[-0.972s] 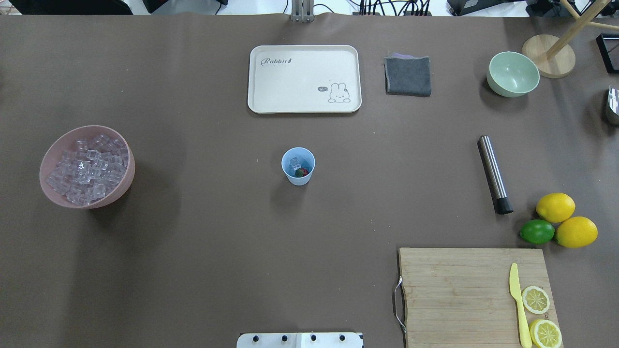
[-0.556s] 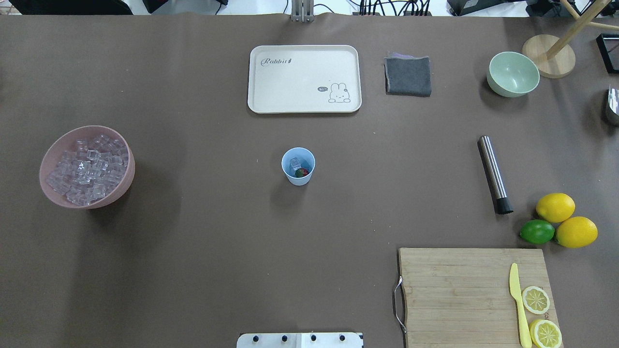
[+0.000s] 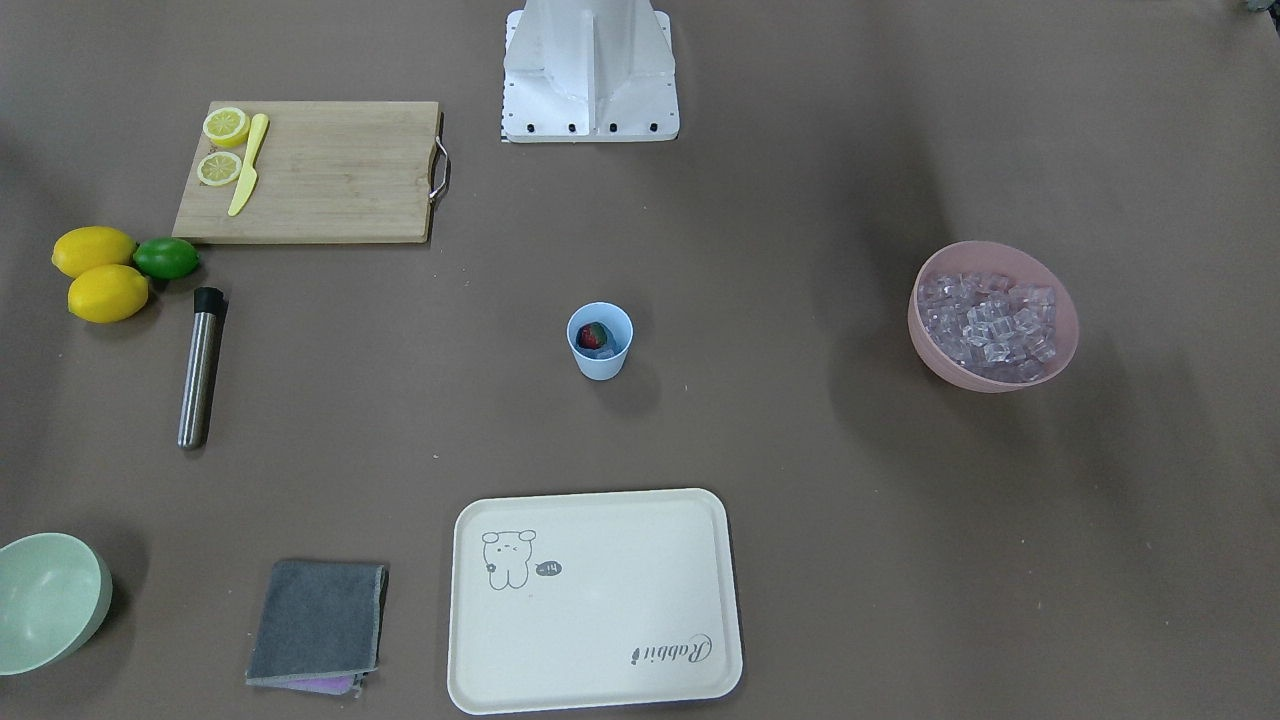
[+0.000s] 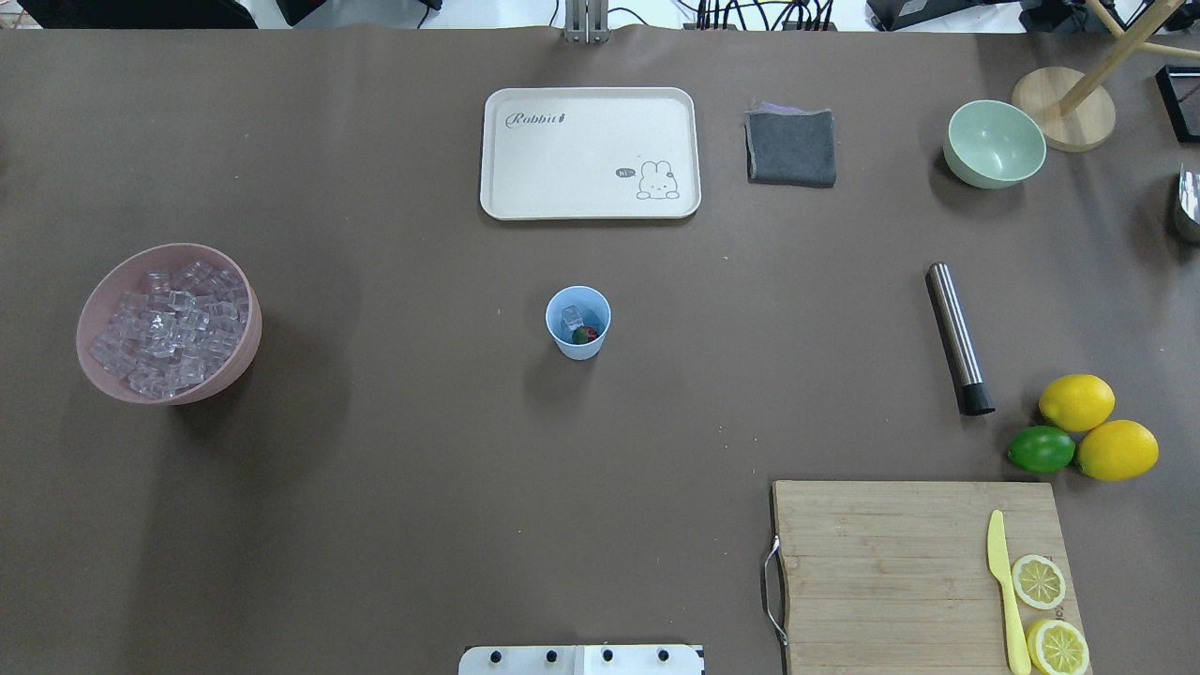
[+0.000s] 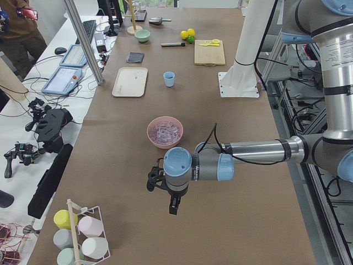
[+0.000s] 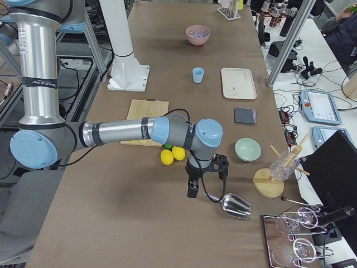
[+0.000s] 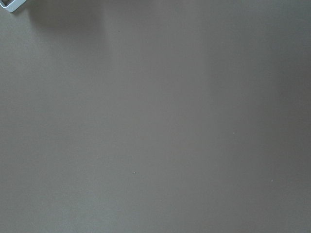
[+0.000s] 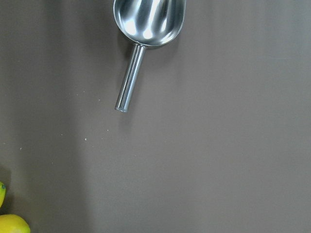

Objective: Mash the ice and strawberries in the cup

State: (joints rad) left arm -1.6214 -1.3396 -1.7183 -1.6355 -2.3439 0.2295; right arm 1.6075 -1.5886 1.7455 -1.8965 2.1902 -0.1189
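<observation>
The light-blue cup [image 4: 577,323] stands upright at the table's middle, also seen in the front-facing view [image 3: 600,342]. Inside it lie a red strawberry [image 4: 586,334] and a clear cube of ice [image 4: 571,319]. Many more ice cubes [image 4: 169,323] fill the pink bowl [image 4: 246,352] at the left. My left gripper [image 5: 172,207] hangs over bare table past the pink bowl, far from the cup; I cannot tell if it is open or shut. My right gripper [image 6: 192,192] hangs near the lemons; I cannot tell its state either. Neither wrist view shows fingers.
A steel muddler [image 4: 958,337] lies to the right of the cup. A cream tray [image 4: 589,202], grey cloth [image 4: 792,147] and pale green bowl [image 4: 994,142] sit at the far side. A cutting board [image 4: 881,572] with knife and lemon slices, whole lemons [image 4: 1076,401], a lime [image 4: 1041,449] and a steel scoop [image 8: 148,19] are at the right.
</observation>
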